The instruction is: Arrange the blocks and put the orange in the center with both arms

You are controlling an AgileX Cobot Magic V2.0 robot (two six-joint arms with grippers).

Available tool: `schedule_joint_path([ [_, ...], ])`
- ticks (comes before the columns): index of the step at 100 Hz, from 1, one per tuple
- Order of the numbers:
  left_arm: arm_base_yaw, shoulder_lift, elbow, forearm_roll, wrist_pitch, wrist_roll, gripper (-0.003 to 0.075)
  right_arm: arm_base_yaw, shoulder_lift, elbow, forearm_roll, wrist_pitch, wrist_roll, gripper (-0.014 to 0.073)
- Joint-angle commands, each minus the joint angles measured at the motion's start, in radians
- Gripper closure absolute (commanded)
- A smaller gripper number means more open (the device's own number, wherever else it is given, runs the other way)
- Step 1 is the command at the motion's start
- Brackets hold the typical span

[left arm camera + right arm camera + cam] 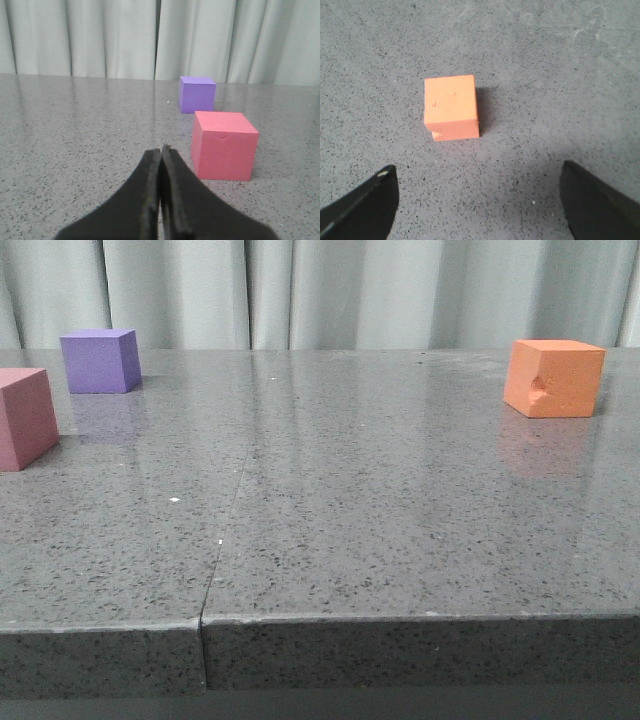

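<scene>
Where the front view looks forward over the scene, a dark grey speckled stone surface (330,500) fills the frame, with a seam running from its near edge toward the back and a pale pleated curtain (330,290) hanging behind it. Nothing stands between the three cubes; the middle of the surface is bare.

Purple cube (99,360): far left, near the back edge. Pink-red cube (24,418): at the left border, nearer the camera than the purple one, partly cut off by the frame. The two stand near each other but apart. Orange cube (554,377): far right, well apart from both, with a small gouge on the face turned toward the camera.

Left tool (161,155): its two black fingers are pressed together, gripping nothing. It sits low over the surface; the pink-red cube (224,145) stands just beside and beyond its tips, not touching, with the purple cube (197,94) farther back on the same side. A small crescent mark shows near the top of the pink-red cube's facing side.

Right tool (480,200): fingers spread wide, holding nothing. It looks down from above at the orange cube (451,106), which rests on the surface beyond the gap between the fingertips, clear of both. Its matte top is uniform; a chipped notch shows at one lower corner.
</scene>
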Motion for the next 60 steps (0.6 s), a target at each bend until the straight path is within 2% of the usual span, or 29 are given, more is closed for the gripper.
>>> schedule_joint_path([
  [1,0.000,-0.027,0.041,-0.005,-0.082,0.000,0.0741,-0.001,0.035,-0.094,0.023,-0.008,-0.040,-0.0050],
  [44,0.000,-0.027,0.041,-0.005,-0.082,0.000,0.0741,-0.001,0.385,-0.516,0.063,0.343,-0.059,-0.0050],
  [60,0.000,-0.027,0.041,-0.005,-0.082,0.000,0.0741,-0.001,0.487,-0.645,0.128,0.445,-0.086,-0.0050],
])
